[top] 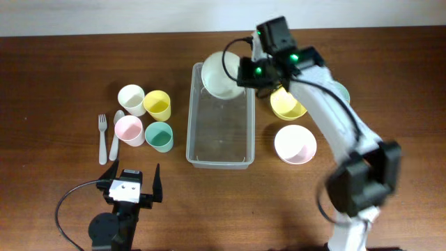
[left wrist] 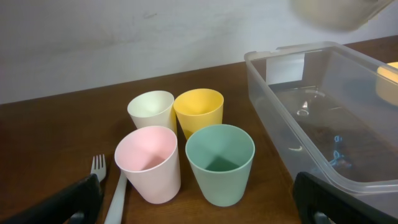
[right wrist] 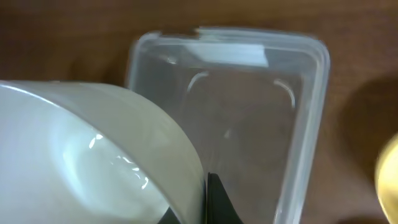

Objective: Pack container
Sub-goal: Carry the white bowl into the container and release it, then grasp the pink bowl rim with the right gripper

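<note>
Container [top: 219, 139], a clear, empty rectangular bin with rounded corners and a white label at its far end, lies lengthwise at mid-table between a cluster of pastel cups [top: 157, 104] and loose bowls [top: 295, 144]. The right gripper [top: 244, 75], pressed together on the rim of a pale bowl [top: 219, 80], holds it over the far end. To my eye the job now is to lower that bowl level onto the bin's floor, clear of the walls, before letting go; the left gripper [top: 134, 169] rests near the table's front edge, jaws spread wide on nothing.
</note>
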`<state>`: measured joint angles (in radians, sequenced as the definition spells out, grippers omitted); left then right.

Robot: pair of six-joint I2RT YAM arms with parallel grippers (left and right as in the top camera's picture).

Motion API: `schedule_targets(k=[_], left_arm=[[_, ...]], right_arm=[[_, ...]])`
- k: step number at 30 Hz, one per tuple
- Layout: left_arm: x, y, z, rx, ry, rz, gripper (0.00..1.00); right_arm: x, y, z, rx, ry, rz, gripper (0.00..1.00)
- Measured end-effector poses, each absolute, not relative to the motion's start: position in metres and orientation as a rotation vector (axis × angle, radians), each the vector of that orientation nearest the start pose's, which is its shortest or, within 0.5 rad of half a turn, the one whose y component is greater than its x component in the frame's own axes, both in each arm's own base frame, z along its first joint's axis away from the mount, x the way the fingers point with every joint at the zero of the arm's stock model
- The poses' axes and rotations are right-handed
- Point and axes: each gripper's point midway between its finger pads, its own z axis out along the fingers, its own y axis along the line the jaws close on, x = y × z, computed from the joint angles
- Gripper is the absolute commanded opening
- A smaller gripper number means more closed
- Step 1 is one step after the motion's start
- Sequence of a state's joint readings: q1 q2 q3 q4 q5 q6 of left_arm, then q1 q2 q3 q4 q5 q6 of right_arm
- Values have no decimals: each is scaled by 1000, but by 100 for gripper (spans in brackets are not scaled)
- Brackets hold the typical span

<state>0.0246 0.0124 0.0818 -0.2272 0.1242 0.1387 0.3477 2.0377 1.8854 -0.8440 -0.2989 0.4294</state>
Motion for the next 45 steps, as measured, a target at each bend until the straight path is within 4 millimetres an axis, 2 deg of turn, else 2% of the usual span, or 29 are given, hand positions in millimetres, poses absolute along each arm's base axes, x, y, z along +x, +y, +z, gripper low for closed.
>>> schedule_targets(k=[4, 8, 11, 13, 19, 21, 23, 29, 30, 31, 34, 37, 38, 39, 40, 42, 43, 44, 45], left_arm=[[238, -15, 155, 190, 1717, 13, 100], [238, -15, 155, 190, 1717, 13, 99], [238, -15, 155, 190, 1717, 13, 99], [238, -15, 155, 190, 1717, 13, 100], [238, -15, 155, 190, 1717, 13, 100], [238, -15, 155, 190, 1717, 13, 100], [238, -15, 155, 190, 1717, 13, 100], [238, -15, 155, 190, 1717, 13, 100], [238, -15, 155, 190, 1717, 13, 100], [238, -15, 155, 190, 1717, 13, 100], [238, -15, 155, 189, 1717, 13, 100], [238, -15, 155, 190, 1716, 13, 100], [238, -15, 155, 189, 1717, 13, 100], [238, -15, 155, 190, 1717, 13, 100], [238, -15, 155, 190, 1717, 13, 99], [238, -15, 155, 190, 1717, 13, 100], [238, -15, 155, 190, 1717, 13, 99], [238, -15, 155, 190, 1717, 13, 100], [238, -15, 155, 190, 1717, 13, 100]], right_arm=[[504, 236, 127, 52, 2696, 669, 4], [502, 236, 107, 104, 2754, 658, 4], [500, 234, 103, 130, 2773, 651, 4], [503, 234, 104, 129, 2763, 648, 12], [506, 235, 107, 101, 2744, 649, 11], [506, 235, 106, 100, 2745, 649, 4], [506, 236, 107, 90, 2744, 649, 4], [498, 231, 115, 16, 2769, 648, 15], [495, 227, 120, 5, 2776, 642, 23], [491, 218, 132, 1, 2779, 635, 29], [478, 179, 185, 33, 2738, 612, 39], [463, 115, 251, 153, 2638, 553, 48], [453, 85, 276, 220, 2598, 526, 50], [445, 66, 289, 265, 2580, 501, 52], [426, 32, 306, 344, 2565, 452, 55], [404, 9, 306, 385, 2608, 406, 64], [400, 6, 302, 379, 2630, 395, 64], [390, 4, 283, 374, 2709, 384, 64], [380, 6, 248, 367, 2830, 384, 64]])
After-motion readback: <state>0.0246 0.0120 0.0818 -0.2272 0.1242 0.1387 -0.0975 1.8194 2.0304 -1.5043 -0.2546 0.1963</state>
